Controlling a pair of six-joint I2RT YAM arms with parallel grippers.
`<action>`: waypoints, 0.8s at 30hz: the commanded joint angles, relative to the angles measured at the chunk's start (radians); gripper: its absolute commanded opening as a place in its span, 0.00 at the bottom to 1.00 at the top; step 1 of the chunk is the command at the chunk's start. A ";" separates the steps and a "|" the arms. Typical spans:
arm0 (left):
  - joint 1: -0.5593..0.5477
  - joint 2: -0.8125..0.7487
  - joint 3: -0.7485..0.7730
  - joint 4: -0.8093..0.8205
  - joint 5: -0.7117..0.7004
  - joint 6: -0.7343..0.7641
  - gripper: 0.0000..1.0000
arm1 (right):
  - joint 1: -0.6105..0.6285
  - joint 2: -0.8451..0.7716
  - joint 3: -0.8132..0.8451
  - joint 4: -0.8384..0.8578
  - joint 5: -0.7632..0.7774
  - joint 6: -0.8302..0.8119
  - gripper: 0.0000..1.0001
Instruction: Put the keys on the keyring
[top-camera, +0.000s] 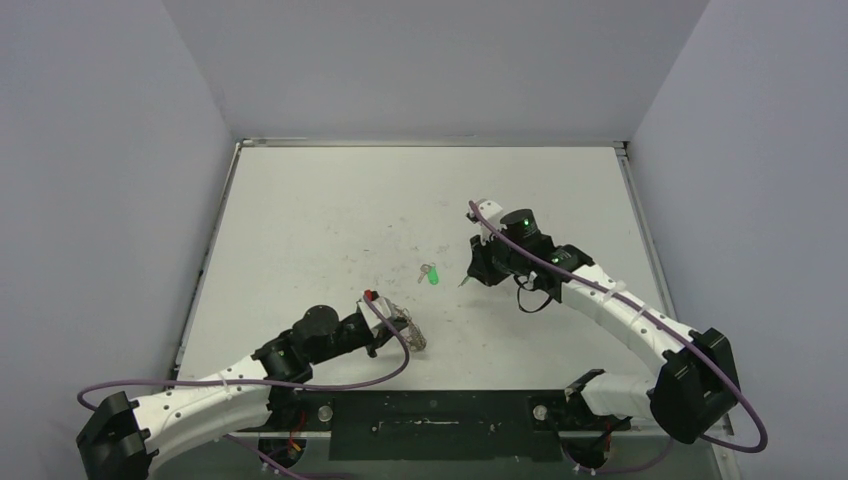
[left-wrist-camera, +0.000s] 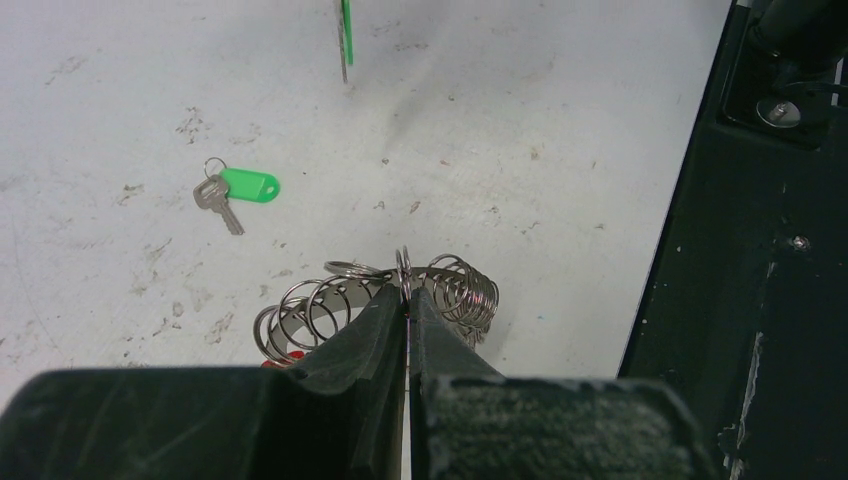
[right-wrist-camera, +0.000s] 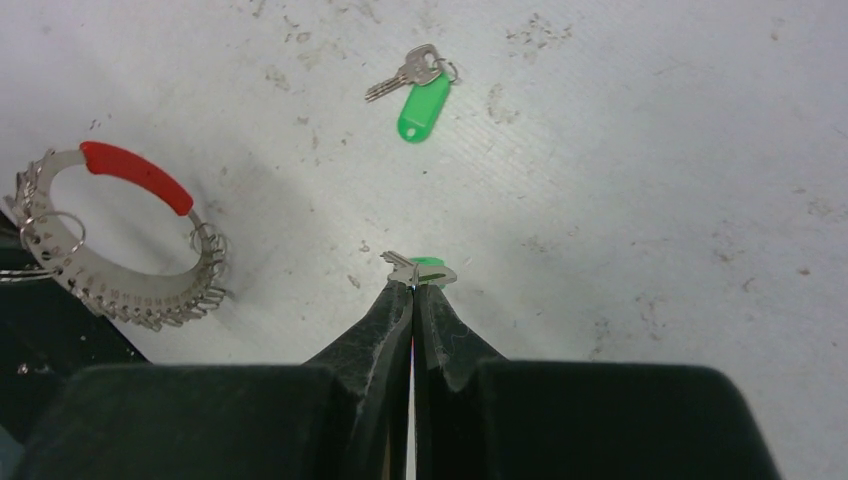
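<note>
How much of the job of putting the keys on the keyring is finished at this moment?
Done: both grips are made. In hand: the left gripper is shut on a small loop of the keyring, and the right gripper pinches a green-tagged key, apart from the ring. Left: threading that key on, then the second key, lying on the table. No key shows on the ring yet.

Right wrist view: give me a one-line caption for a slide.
Right gripper shut on a green-tagged key; a second tagged key lies on the table ahead, the keyring at left.
</note>
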 joint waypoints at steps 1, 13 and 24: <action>-0.007 -0.003 0.041 0.082 0.006 -0.009 0.00 | 0.021 -0.062 -0.026 0.076 -0.130 -0.035 0.00; -0.008 0.021 0.070 0.083 -0.006 -0.020 0.00 | 0.087 -0.068 -0.011 0.094 -0.300 -0.084 0.00; -0.009 0.019 0.070 0.095 0.002 -0.026 0.00 | 0.277 0.005 0.053 0.030 -0.276 -0.178 0.00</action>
